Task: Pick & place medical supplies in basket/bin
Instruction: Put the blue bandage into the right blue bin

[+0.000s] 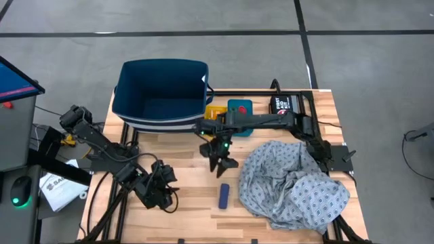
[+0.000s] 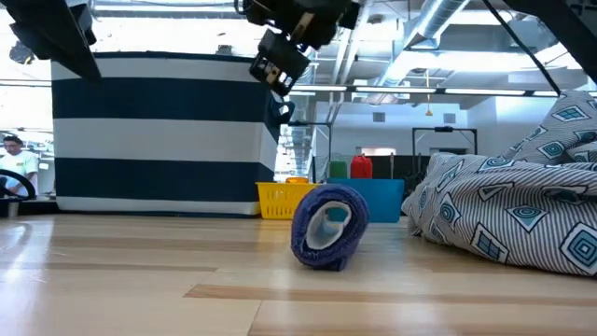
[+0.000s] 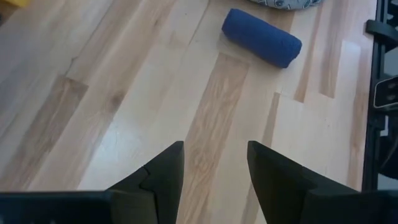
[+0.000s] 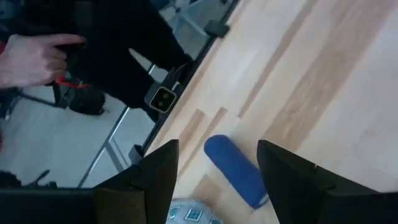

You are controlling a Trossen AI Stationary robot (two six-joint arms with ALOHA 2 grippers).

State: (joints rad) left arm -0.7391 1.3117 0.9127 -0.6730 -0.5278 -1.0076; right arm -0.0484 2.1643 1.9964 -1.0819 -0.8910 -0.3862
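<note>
Right gripper [image 1: 220,163] hangs empty, fingers apart, above the blue roll [image 1: 224,195] beside the gown [image 1: 295,183]. Left gripper [image 1: 161,192] looks spread too, near the table's front edge.

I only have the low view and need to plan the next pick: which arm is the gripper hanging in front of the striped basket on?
Observer: The right arm; its gripper hangs over bare wood between the basket and the blue roll.
Operator: Are its fingers open?
Observer: Yes, open and empty; the roll shows between them in the right wrist view.
Operator: Where is the left gripper?
Observer: The left gripper sits open near the table's front left, with the roll ahead of it.
</note>
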